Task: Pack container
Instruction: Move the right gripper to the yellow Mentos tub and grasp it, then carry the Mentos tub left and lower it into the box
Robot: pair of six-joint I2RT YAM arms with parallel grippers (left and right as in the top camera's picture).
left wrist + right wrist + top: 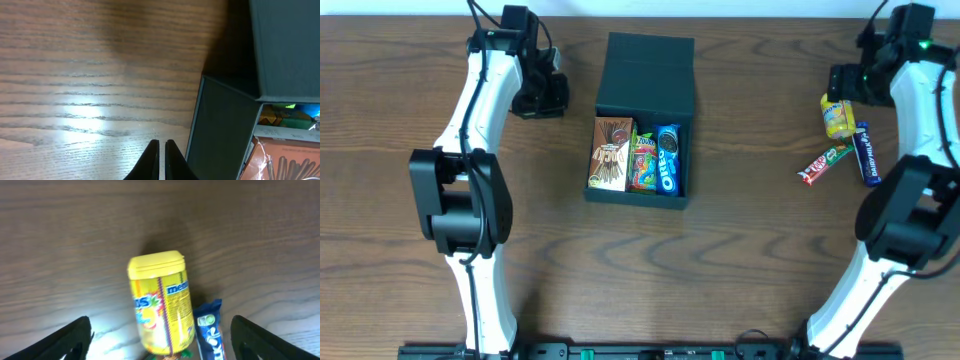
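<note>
On the wooden worktop [740, 270], wide-open empty right fingers [70, 340] frame a yellow plastic tub [161, 300], likely lowering and closing next; left fingers [150, 161] nearly touch, empty.

A dark brown wood-grain table [740, 280] carries a pale patch of reflected light [85, 112].

You are looking at a left arm [480, 100] and right arm [925, 100] wearing white shells between bulky black joint housings [460, 195]. Black cables [475, 15] are looping off the far ends, a green light [923, 44] is glowing on the right one, and the left gripper [161, 146] is showing dark, tapered fingers.
</note>
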